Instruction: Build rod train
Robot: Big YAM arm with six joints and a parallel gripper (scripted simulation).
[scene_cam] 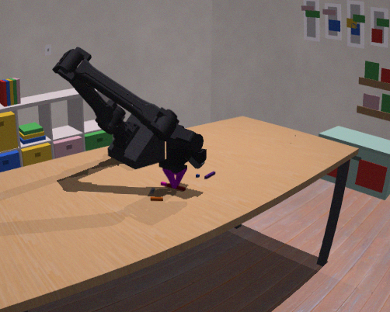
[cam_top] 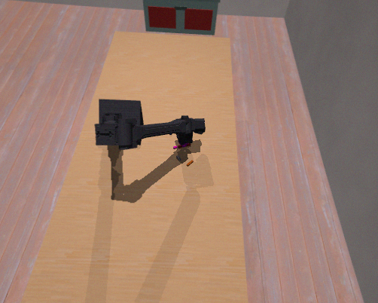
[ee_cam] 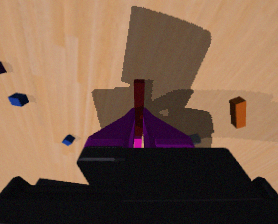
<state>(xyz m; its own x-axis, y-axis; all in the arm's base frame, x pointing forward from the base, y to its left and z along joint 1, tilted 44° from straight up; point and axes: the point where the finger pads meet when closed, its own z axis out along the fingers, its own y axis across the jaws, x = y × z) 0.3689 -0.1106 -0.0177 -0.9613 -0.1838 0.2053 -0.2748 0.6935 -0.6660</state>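
Note:
The red rod lies flat. The magenta rod lies at its near end in the wrist view, looking in line with it; the fingers partly hide the joint, so any small gap cannot be told. My gripper points down at the table, its purple fingers shut on the red rod. An orange rod and a dark grey rod lie apart from these two.
On the other side lie a purple rod and two small blue rods, one farther out and one nearer the fingers. The grey rod lies in the arm's shadow. A green cabinet stands beyond the table's end.

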